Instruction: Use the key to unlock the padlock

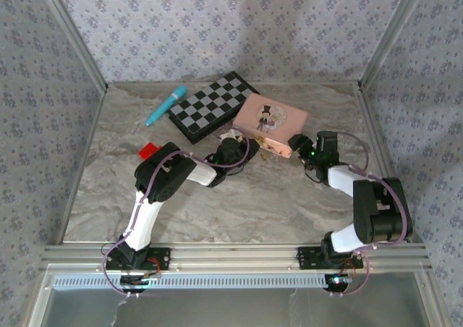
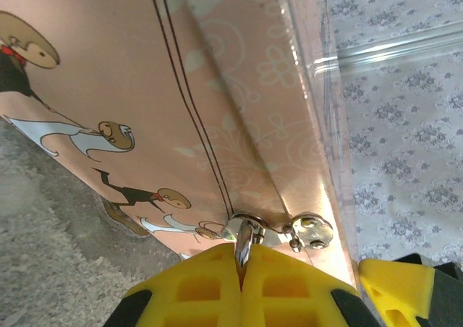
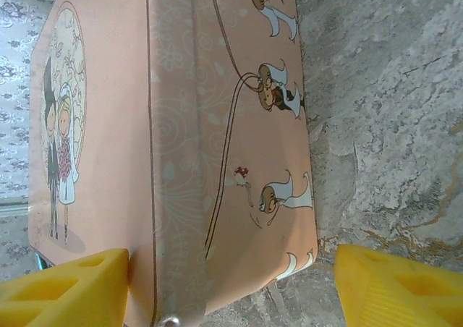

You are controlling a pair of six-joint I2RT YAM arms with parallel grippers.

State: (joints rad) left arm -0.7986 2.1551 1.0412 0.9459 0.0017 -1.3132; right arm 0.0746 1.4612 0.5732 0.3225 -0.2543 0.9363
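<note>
The left gripper (image 2: 242,273) is clamped shut. Its yellow pads (image 2: 195,287) pinch a small silvery loop, seemingly the shackle of the padlock (image 2: 246,241), which hangs from the clasp on the front wall of the pink tin (image 2: 108,66); the lock's body is hidden. The right gripper (image 3: 231,291) stands wide open astride the tin's corner, one pad against the lid at 7 o'clock, the other clear at 5 o'clock. Seen from above, the tin sits at 1 o'clock of the table (image 1: 275,197) centre, with a chessboard (image 1: 210,106) just beside it at 10 o'clock.
</note>
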